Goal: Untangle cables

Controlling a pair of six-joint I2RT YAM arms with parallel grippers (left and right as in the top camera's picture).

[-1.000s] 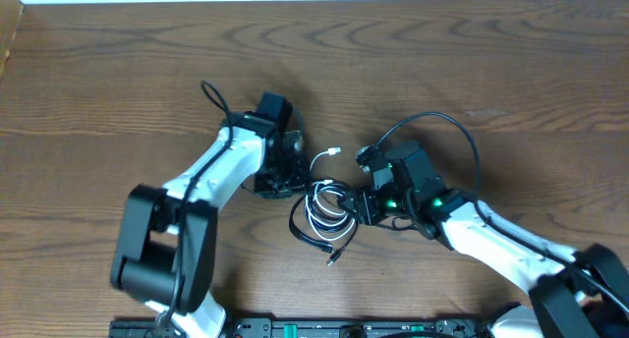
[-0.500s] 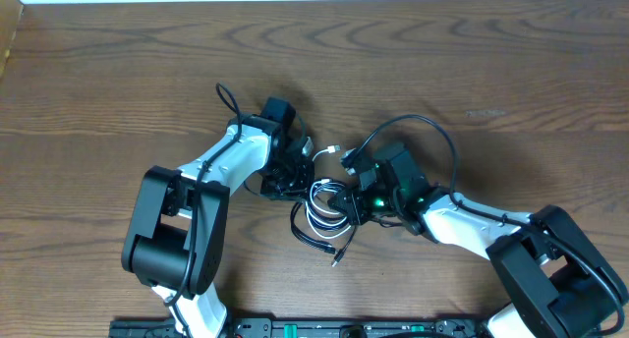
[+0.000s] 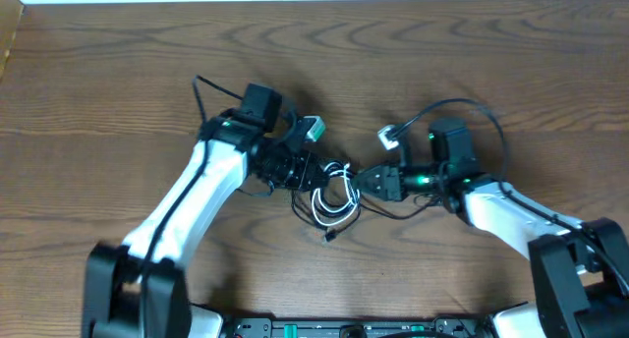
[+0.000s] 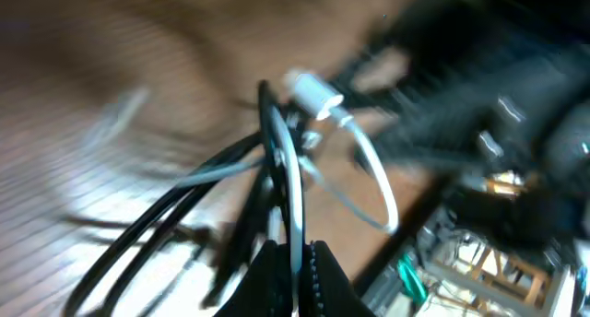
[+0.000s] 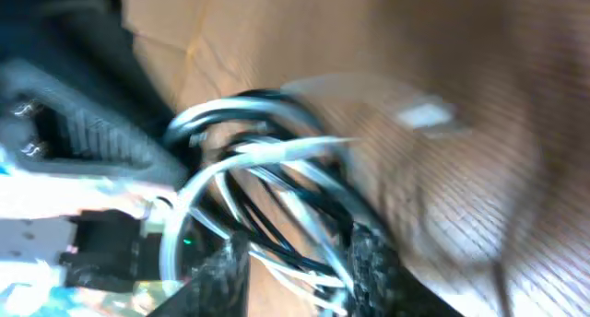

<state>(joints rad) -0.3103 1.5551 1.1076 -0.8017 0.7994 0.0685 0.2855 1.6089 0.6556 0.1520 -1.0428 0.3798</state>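
Across the whole overhead frame lies the brown wooden table (image 3: pixel 118 73), with a pale strip along its top edge. From the lower left I see the left arm (image 3: pixel 187 200) reaching up and toward the middle, and from the lower right the right arm (image 3: pixel 511 215) reaching in to meet it, a loop of thick black arm wiring (image 3: pixel 477 117) arching over its wrist. Just below the centre of the frame the left gripper (image 3: pixel 307 169) and the right gripper (image 3: pixel 366 179) face each other, close together, with the cables (image 3: pixel 332 196) bunched between and just below them in a small knot of black and white loops. On my left wrist view the fingers (image 4: pixel 267 280) stand almost together at the bottom edge, clenched on strands of the bundle that rise from them toward the middle of the frame; the picture is blurred, so I cannot count the strands. On my right wrist view, also blurred, the two fingers (image 5: pixel 369 262) sit at the bottom centre with a narrow gap packed with black and white cords, so that hand is grasping the cables too. Overhead, the white cable (image 3: pixel 322 206) curls through the black ones in the lower part of the knot. Its white plug (image 4: pixel 313 94) shows in the upper middle of the left wrist view. One small plug end (image 3: pixel 330 237) hangs just below the knot.
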